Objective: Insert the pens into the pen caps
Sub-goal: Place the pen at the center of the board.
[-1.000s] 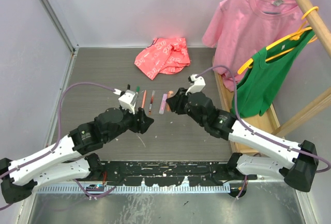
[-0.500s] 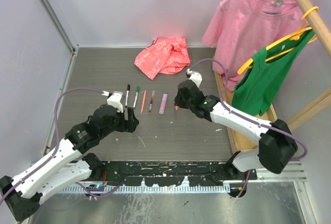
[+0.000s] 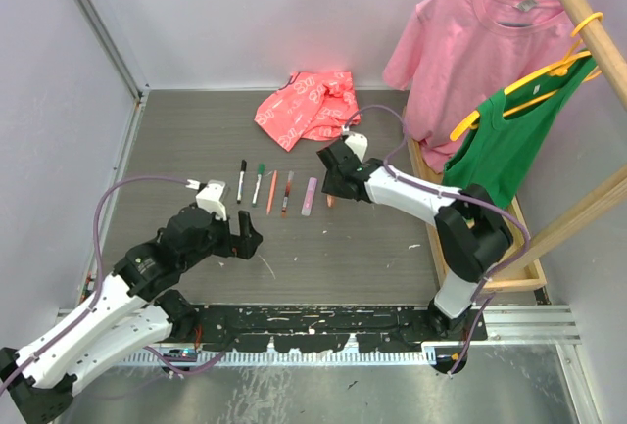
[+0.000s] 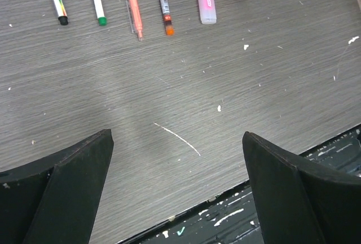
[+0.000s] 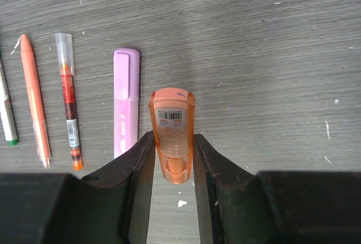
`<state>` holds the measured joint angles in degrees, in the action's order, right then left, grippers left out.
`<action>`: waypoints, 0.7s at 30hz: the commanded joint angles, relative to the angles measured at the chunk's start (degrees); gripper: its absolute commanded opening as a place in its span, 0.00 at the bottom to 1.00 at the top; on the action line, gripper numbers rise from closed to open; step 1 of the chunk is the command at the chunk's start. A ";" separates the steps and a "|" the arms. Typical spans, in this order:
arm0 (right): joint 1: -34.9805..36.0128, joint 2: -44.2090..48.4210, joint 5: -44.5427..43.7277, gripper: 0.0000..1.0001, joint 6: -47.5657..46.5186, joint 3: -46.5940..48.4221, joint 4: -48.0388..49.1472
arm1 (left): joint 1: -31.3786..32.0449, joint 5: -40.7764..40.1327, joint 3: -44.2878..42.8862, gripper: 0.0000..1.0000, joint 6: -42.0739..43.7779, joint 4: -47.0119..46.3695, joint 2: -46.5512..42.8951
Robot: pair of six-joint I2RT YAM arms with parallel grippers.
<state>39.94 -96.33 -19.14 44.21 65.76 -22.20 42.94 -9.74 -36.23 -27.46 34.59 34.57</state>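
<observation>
Five pens lie side by side in a row: a white marker with a black end (image 3: pixel 241 179), a white marker with a green end (image 3: pixel 258 183), a salmon-orange pen (image 3: pixel 272 192), a dark red pen (image 3: pixel 287 192) and a pink highlighter (image 3: pixel 311 196). My right gripper (image 5: pixel 172 142) is shut on the short orange pen (image 5: pixel 172 125), just right of the pink highlighter (image 5: pixel 126 103); it looks capped, with an inner tip showing through its translucent end. My left gripper (image 4: pixel 177 187) hangs wide open and empty over bare table, nearer than the row. No loose pen caps show.
A red patterned cloth (image 3: pixel 309 103) lies at the back. A wooden rack (image 3: pixel 431 199) with a pink T-shirt (image 3: pixel 460 42) and a green top (image 3: pixel 500 140) borders the right side. Small white scraps (image 4: pixel 177 140) dot the grey table, and a black rail (image 3: pixel 323 331) runs along its near edge.
My left gripper opened and drew back from the two white markers toward the near edge. My right arm carried the short orange pen left, up to the row's right end.
</observation>
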 commanded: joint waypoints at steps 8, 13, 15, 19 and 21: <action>-0.01 -11.11 -0.15 0.15 1.18 11.72 -8.51 | -0.35 -1.76 -7.08 0.98 2.80 7.17 -2.11; 0.00 -12.67 -0.99 0.16 2.16 12.12 -9.11 | -0.33 -1.30 -6.88 0.98 2.85 7.51 -2.60; -0.04 -13.16 -0.77 0.17 2.20 12.21 -9.28 | -0.34 -1.09 -6.77 0.98 2.84 7.47 -2.86; -0.13 -14.75 0.55 0.18 1.83 12.48 -9.96 | -0.36 -1.39 -6.77 0.98 2.96 7.51 -3.27; -0.06 -15.37 1.18 0.19 1.83 12.47 -10.05 | -0.34 -1.65 -6.84 0.98 3.11 7.60 -3.36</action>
<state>39.94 -110.89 -18.68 45.21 76.01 -31.38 42.83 -10.57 -41.23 -25.71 42.65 31.94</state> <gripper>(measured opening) 0.359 0.984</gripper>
